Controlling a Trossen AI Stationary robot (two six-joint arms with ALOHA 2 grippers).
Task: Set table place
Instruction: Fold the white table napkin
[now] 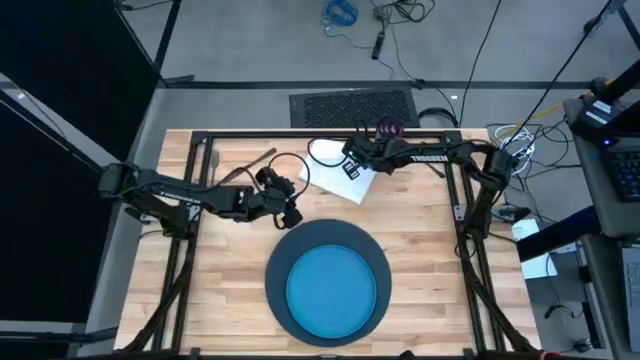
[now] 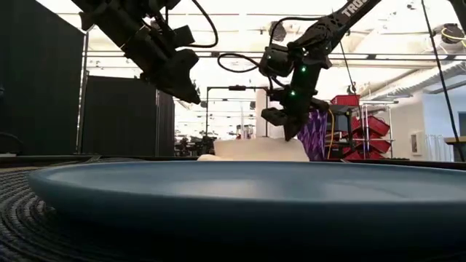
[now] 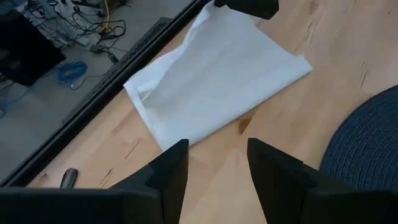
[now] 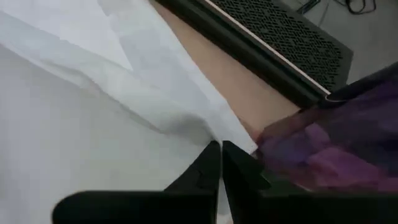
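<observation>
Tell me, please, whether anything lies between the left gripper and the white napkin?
Nothing visible does. The left gripper, jaws open, hangs over bare table just short of the napkin. The right gripper is over the napkin's far end.

White capital letters run along the right arm (image 1: 425,157) in the high view; they look like "TROSSEN", though the small lettering is hard to make out fully. In the low view the same arm (image 2: 342,18) carries white letters at the picture's top edge, where only "TROSS" can be read before the frame cuts the word off. No other writing, number, label or sign can be read in any view, neither on the bench nor on the things lying on it, nor in the room behind.
</observation>
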